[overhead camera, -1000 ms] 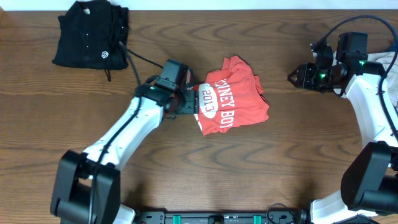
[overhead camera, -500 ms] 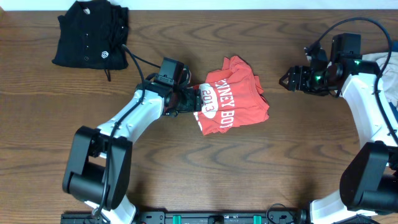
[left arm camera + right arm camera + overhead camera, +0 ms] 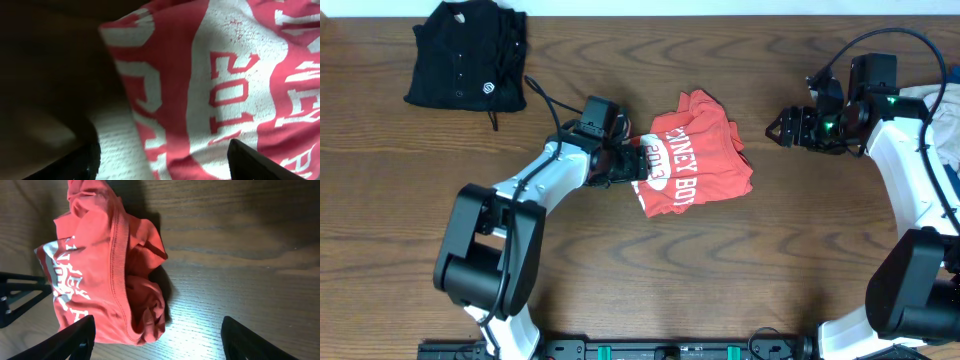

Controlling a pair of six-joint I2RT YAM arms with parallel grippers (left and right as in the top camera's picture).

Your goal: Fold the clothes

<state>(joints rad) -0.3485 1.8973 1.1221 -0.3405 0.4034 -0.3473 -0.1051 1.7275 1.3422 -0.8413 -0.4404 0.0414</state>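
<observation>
Red-orange short-sleeved knit T-shirt (image 3: 698, 158) sits bunched near the centre of the dark brown wood-grain surface (image 3: 770, 260). Not flat: it's a lumpy, roughly square wad, with folds rolled up at its 1 o'clock corner and along its 3 o'clock side. White block lettering runs across the top face, plus a white patch reading "2013" at its 9 o'clock edge. Close up the print looks cracked and speckled, and the left wrist view shows fine weave in the white areas. Right wrist view shows a ribbed, stitched band running over the wad, with soft rounded creases below it.

Left end effector (image 3: 636, 166) is at the shirt's 9 o'clock edge, right at the "2013" patch. Jaws apart: its two dark fingers (image 3: 82, 162) sit in the bottom corners of the wrist view, with printed cloth filling the space ahead. Can't tell if the tips touch the fabric.

Right end effector (image 3: 780, 128) is at 3 o'clock of the shirt, well apart from it, over bare wood. Jaws apart, dark fingers (image 3: 75, 337) wide, nothing between them.

Black buttoned shirt (image 3: 465, 55), folded into a soft rectangle with a small round white logo, lies at 10 o'clock on the surface, well apart from both arms. Pale cloth (image 3: 932, 92) pokes out at the 3 o'clock edge, mostly hidden by the right arm. Thin black cable (image 3: 535, 92) loops off the left arm.
</observation>
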